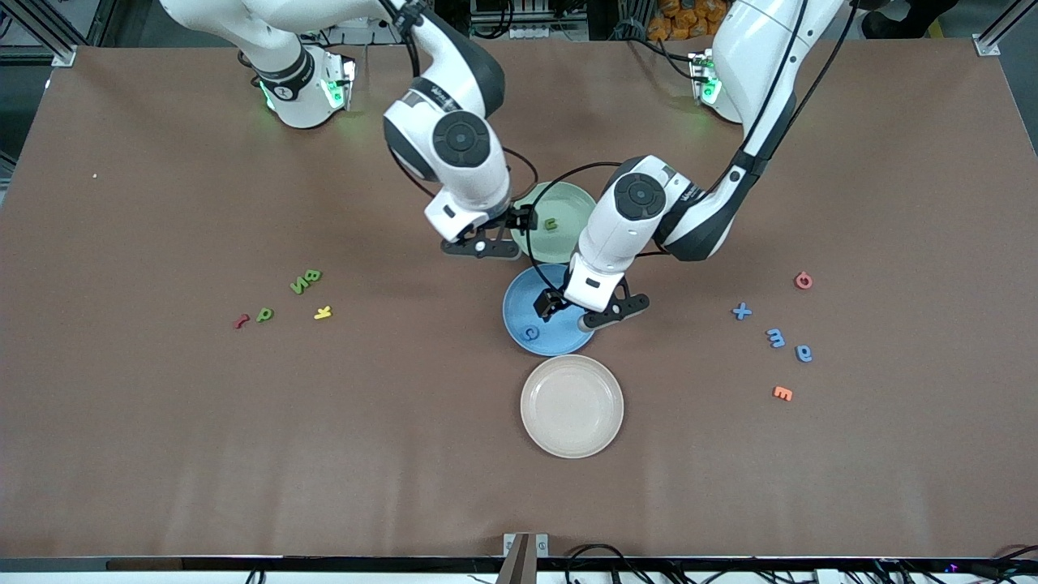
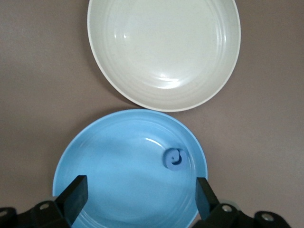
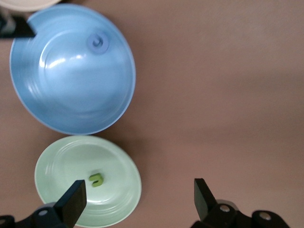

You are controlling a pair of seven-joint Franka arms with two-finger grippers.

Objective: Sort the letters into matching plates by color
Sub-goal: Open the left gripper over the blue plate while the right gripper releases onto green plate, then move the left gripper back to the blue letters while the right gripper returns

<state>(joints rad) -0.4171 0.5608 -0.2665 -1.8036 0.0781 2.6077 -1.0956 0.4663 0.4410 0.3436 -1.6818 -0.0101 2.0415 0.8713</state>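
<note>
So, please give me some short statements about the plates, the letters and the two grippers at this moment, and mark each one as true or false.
1. One green letter lies in the mint green plate. True.
2. The blue plate holds no letter. False: one blue letter lies in it.
3. The left gripper is open over the blue plate and holds nothing. True.
4. The right gripper is shut on a green letter. False: it is open and empty, at the edge of the mint green plate.
5. The beige-white plate holds a red letter. False: nothing lies in it.
6. Three blue letters lie on the table toward the left arm's end. True.
</note>
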